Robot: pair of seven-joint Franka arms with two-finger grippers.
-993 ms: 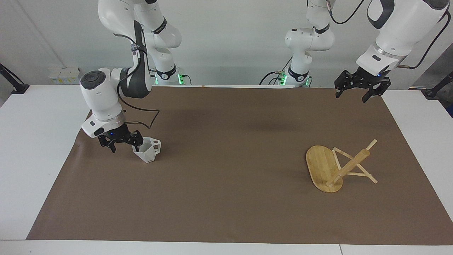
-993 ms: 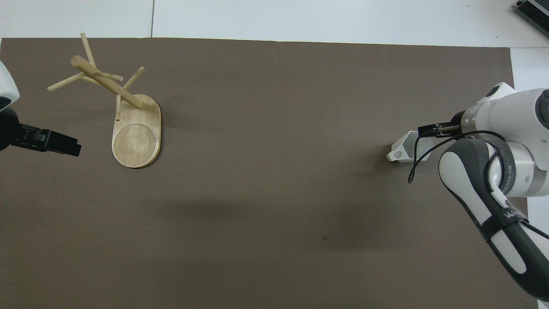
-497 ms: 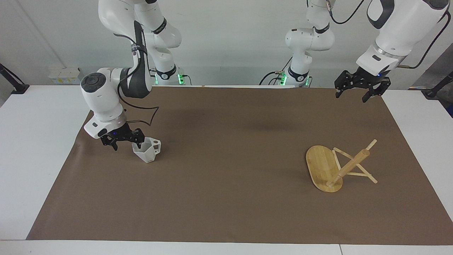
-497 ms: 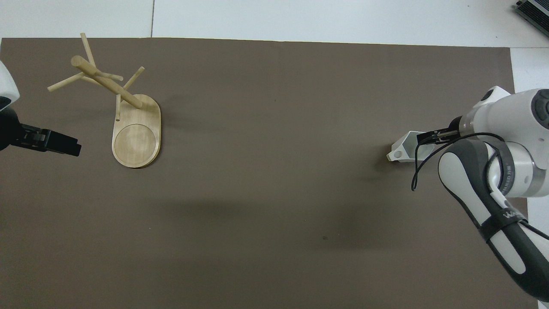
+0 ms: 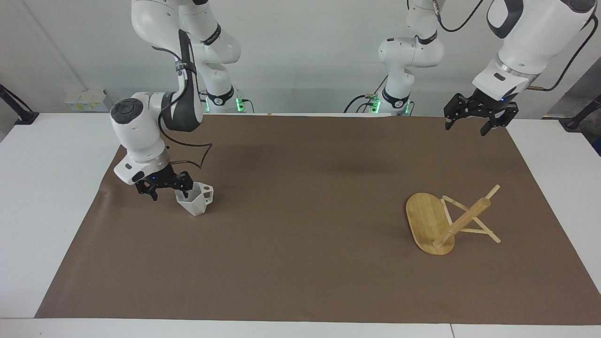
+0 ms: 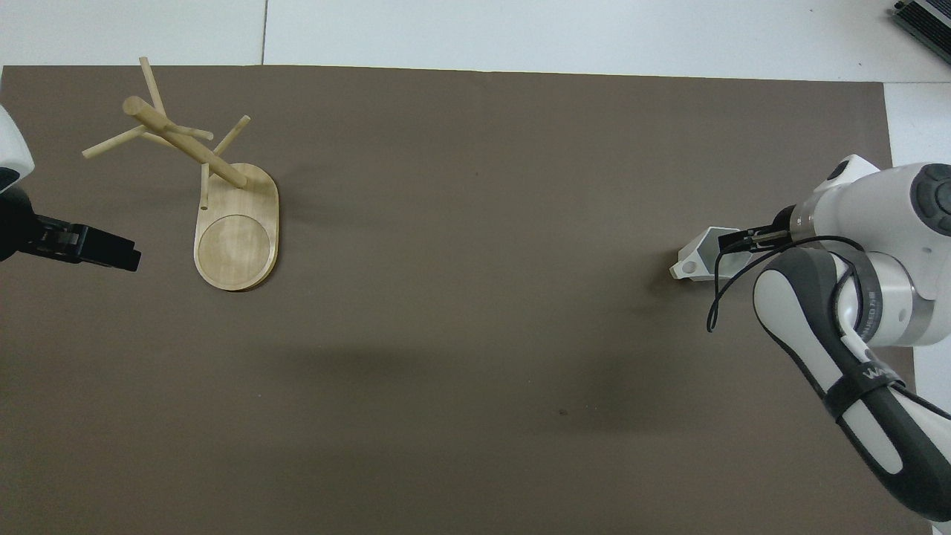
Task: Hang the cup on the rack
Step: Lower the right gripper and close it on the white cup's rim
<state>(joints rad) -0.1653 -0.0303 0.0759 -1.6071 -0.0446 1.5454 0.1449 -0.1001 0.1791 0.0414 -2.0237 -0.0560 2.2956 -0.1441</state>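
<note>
The white faceted cup (image 5: pixel 195 204) (image 6: pixel 694 261) stands on the brown mat toward the right arm's end of the table, its handle turned toward the table's middle. My right gripper (image 5: pixel 169 193) (image 6: pixel 732 239) is low at the cup, open. One finger is at the cup's rim and the other is outside it. The bamboo rack (image 5: pixel 465 220) (image 6: pixel 186 145) rests toward the left arm's end, oval base (image 5: pixel 425 213) face up and post slanting outward. My left gripper (image 5: pixel 466 127) (image 6: pixel 122 256) hangs open in the air over the middle of the mat's edge by its own base and waits.
A brown mat (image 5: pixel 300 234) covers most of the white table (image 5: pixel 42 188). The right arm's black cable (image 5: pixel 197 157) loops just above the mat beside the cup.
The right arm's wrist has swung a little and its gripper has crept slightly along the cup's rim. Cup, rack and left arm have stayed put.
</note>
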